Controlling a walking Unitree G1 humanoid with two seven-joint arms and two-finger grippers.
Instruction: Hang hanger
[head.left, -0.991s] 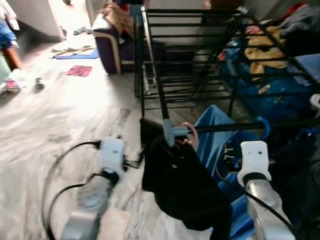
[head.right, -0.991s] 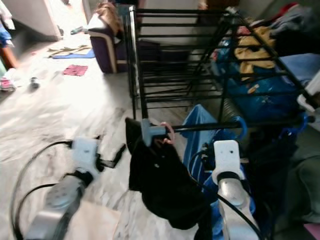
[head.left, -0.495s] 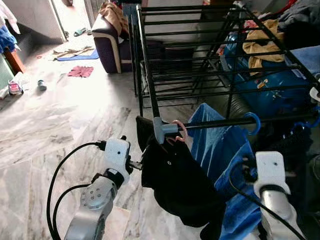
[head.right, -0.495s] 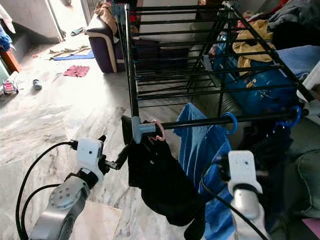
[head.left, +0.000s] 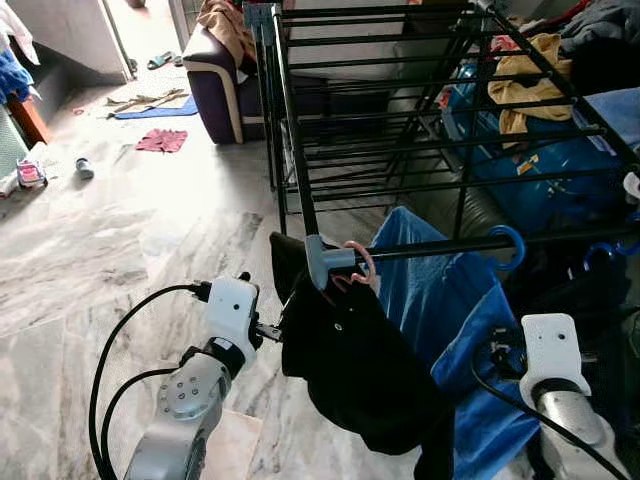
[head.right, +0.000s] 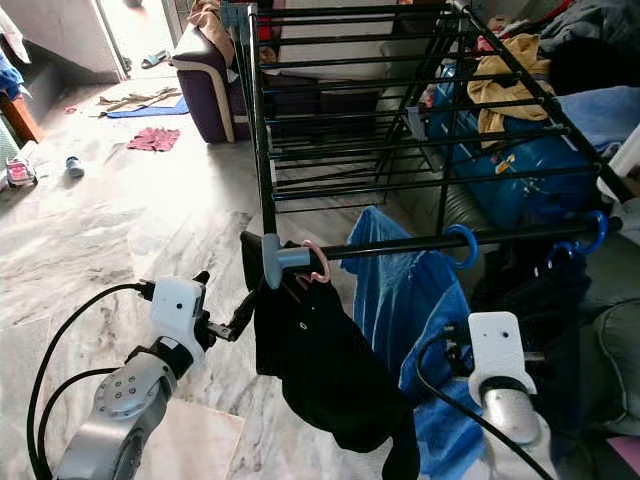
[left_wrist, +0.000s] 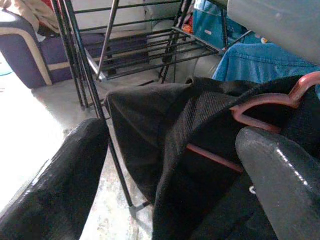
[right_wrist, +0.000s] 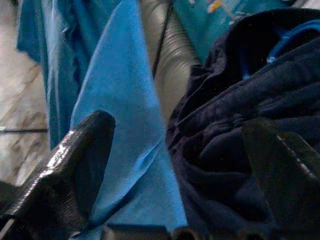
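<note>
At near rail of black metal drying rack (head.left: 420, 247), by grey corner joint: pink plastic hanger (head.left: 358, 268) with black garment (head.left: 350, 365) already hooked on. Hanging looks done; retreat left. Left gripper (left_wrist: 165, 165) fingers spread, beside garment, holding nothing. Right gripper (right_wrist: 170, 165) fingers spread near blue cloth (head.left: 440, 310), dark clothes. Open marble floor (head.left: 110, 240) leftward; rack bars, clutter crowd right.

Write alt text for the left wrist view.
Between the left gripper's open black fingers, a black garment hangs on a pink plastic hanger. Behind stand a black metal drying rack and blue cloth.
</note>
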